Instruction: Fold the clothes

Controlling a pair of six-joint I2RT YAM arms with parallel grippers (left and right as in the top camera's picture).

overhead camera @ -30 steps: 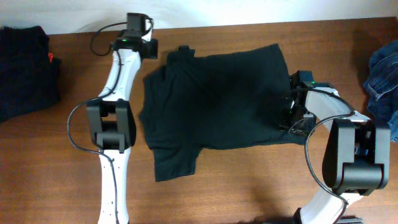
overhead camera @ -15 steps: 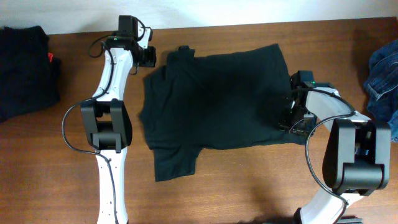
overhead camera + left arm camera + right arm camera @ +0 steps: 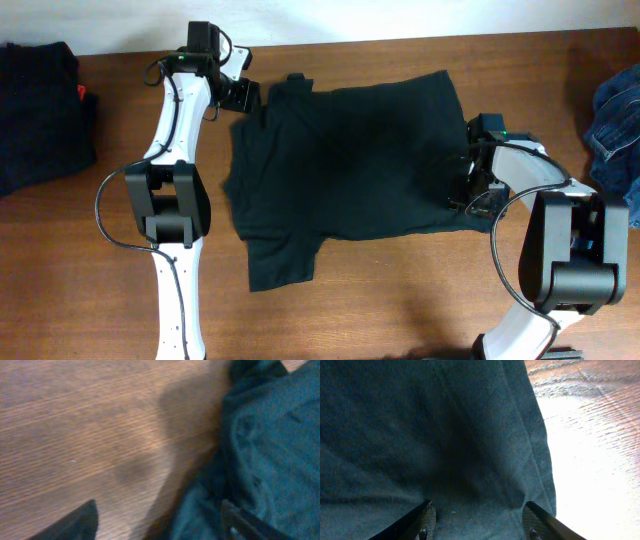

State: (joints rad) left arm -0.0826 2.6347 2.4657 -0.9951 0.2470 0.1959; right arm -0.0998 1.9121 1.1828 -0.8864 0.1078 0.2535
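Overhead view: wooden bench (image 3: pixel 400 300) is carrying everything.

Black T-shirt (image 3: pixel 350 160) is lying flat at mid-bench, a little toward the far edge. Its long axis is running left to right. The sleeve end is pointing at the left edge, one sleeve sticking out toward the near edge and the other bunching at the far-left corner of the cloth. The straight end is facing the right edge.

Left arm (image 3: pixel 185 110) is reaching from the near edge up to the far-left corner of the shirt. Right arm (image 3: pixel 540 175) is curling in from the near-right corner to the shirt's right end.

Dark cloth pile (image 3: pixel 35 110) is sitting at the left edge, well apart from the shirt. Blue denim garment (image 3: pixel 615 115) is bunching at the right edge.

Left jaws are standing wide over bare wood and the shirt's edge, gripping nothing. Right jaws are standing apart over flat cloth just inside the shirt's border, pinching nothing; contact with the cloth cannot be told.

Small red patch (image 3: pixel 85 95) is showing on the dark pile's right side.
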